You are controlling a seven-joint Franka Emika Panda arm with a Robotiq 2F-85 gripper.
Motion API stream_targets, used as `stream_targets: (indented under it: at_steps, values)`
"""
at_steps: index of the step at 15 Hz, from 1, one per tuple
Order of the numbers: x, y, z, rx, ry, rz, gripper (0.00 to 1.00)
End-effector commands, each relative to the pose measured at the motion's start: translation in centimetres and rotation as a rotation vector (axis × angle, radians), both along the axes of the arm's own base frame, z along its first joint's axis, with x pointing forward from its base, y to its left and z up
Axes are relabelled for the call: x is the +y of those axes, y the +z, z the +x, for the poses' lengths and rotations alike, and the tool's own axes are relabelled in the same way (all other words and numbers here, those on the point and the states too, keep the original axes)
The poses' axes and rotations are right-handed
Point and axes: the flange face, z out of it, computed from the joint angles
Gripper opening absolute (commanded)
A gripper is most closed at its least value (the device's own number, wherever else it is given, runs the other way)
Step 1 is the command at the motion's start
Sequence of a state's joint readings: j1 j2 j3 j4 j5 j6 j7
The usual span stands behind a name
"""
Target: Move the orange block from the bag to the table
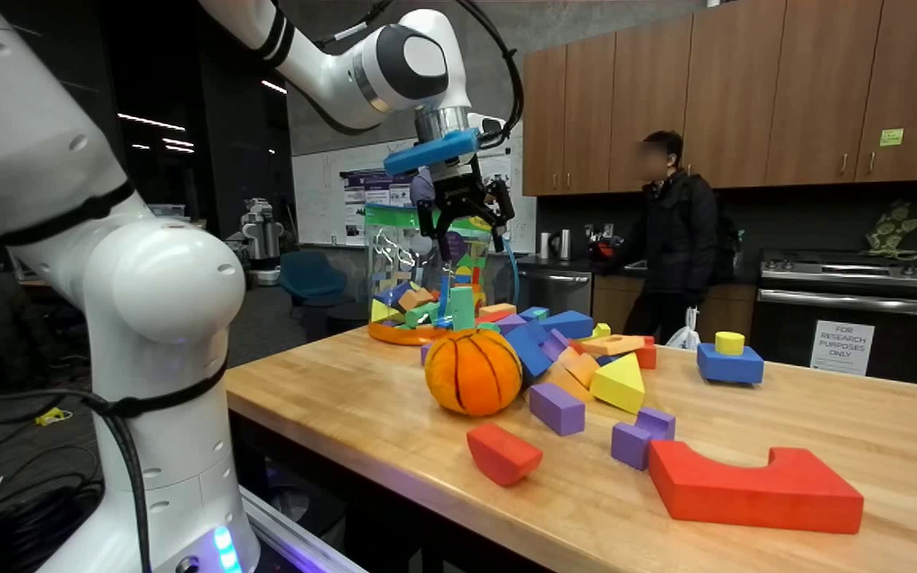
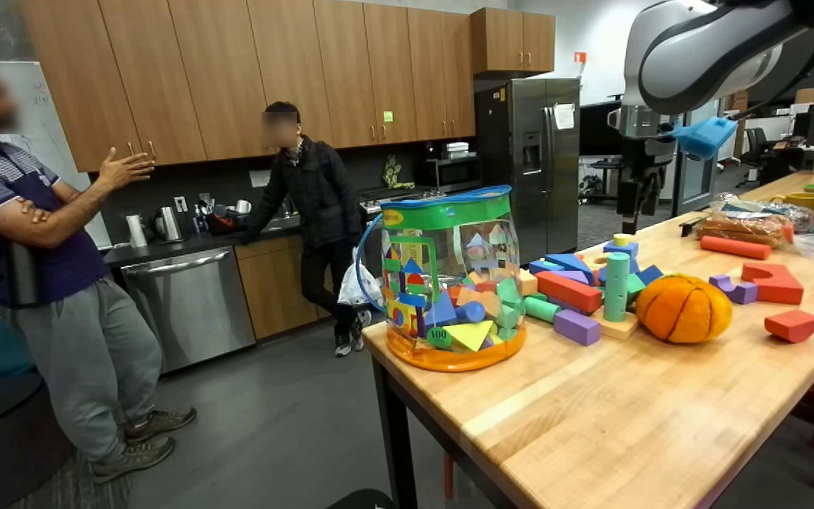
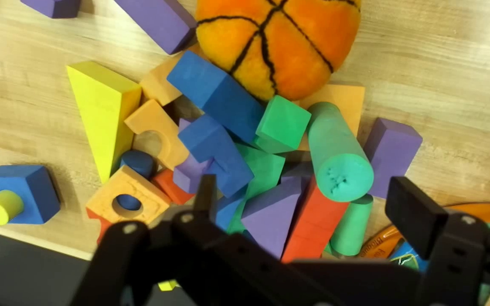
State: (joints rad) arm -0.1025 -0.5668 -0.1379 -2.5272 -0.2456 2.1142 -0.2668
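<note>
The see-through bag stands upright on the light-wood table in both exterior views, with its green band (image 2: 449, 218) near the top and toy pieces inside. An orange-tan block (image 1: 415, 298) lies among the pieces in the bag; it also shows through the plastic in an exterior view (image 2: 486, 302). Part of the bag's orange base (image 3: 483, 208) shows at the lower right of the wrist view. The table (image 1: 307, 382) bears many loose blocks. My gripper (image 1: 472, 245) is open and empty, high above the loose blocks beside the bag; its spread fingers show in the wrist view (image 3: 302, 187).
An orange ball (image 1: 474, 372) sits beside the block pile. A green cylinder (image 2: 617, 286) stands upright in the pile below the gripper. A red arch block (image 1: 753, 489) and wrapped items (image 2: 746, 226) lie elsewhere on the table. People (image 2: 308, 191) stand beyond it.
</note>
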Motion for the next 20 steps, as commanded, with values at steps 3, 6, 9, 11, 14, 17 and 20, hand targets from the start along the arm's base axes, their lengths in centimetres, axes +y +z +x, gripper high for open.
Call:
stream_targets:
  at_steps: [3,6,9,11,14,17,20]
  values:
    - [0.0,0.1,0.0,0.001,0.0,0.0,1.0]
    - [0.0,0.1,0.0,0.001,0.0,0.0,1.0]
    - [0.0,0.1,0.0,0.001,0.0,0.0,1.0]
    - [0.0,0.1,0.0,0.001,0.0,0.0,1.0]
    - [0.1,0.3,0.2,0.005,0.004,-0.002,1.0]
    - [0.1,0.9,0.6,-0.003,0.004,-0.012,1.0]
    - [-0.1,3.0,1.4,-0.023,0.013,-0.041,1.0]
